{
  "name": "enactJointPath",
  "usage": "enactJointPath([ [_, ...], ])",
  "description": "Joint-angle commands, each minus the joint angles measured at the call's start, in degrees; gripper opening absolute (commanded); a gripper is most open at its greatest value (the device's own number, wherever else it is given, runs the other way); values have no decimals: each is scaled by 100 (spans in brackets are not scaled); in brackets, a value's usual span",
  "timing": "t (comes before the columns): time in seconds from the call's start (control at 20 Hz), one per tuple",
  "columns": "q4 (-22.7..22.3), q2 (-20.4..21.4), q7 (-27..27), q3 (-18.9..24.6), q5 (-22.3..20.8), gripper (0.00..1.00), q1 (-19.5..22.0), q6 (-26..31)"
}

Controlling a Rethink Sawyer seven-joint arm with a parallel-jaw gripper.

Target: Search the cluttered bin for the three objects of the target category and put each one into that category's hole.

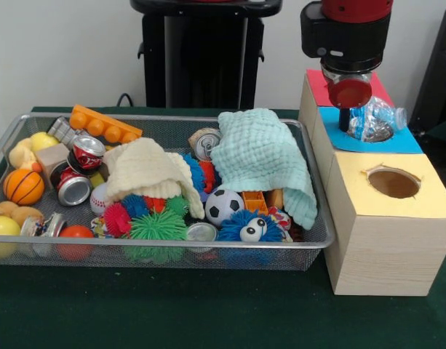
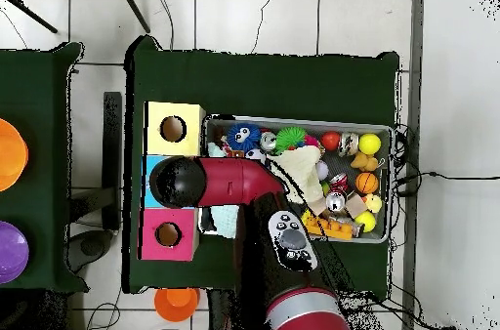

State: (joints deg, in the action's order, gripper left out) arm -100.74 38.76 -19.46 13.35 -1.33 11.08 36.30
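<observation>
gripper (image 1: 351, 109) sits right over the blue hole with a crushed plastic bottle (image 1: 375, 120), can't tell its grip

Green-clothed table (image 1: 172, 313) under a wire mesh bin (image 1: 208, 256) and a wooden three-hole box (image 1: 383, 247) beside it.

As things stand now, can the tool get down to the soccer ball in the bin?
Probably yes. The soccer ball lies uncovered between the cloths, open from above. The tool is over the blue box, so it must travel across first.
</observation>
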Motion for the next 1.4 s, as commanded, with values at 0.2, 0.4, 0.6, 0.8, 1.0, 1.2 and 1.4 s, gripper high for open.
enactJointPath([
  [0.2,96,-148,-1408,-123,-105,0,41,-15],
  [0.4,91,-120,-1431,-116,-88,0,46,-64],
  [0.6,43,112,-1461,-129,-58,0,29,-10],
  [0.8,-44,600,-1497,-193,-120,0,-50,-177],
  [1.0,-154,1055,-1498,-229,-160,0,-93,-378],
  [1.2,-193,1216,-1406,-214,-263,0,-43,-691],
  [1.4,-417,1182,-1286,-35,-159,0,82,-730],
])
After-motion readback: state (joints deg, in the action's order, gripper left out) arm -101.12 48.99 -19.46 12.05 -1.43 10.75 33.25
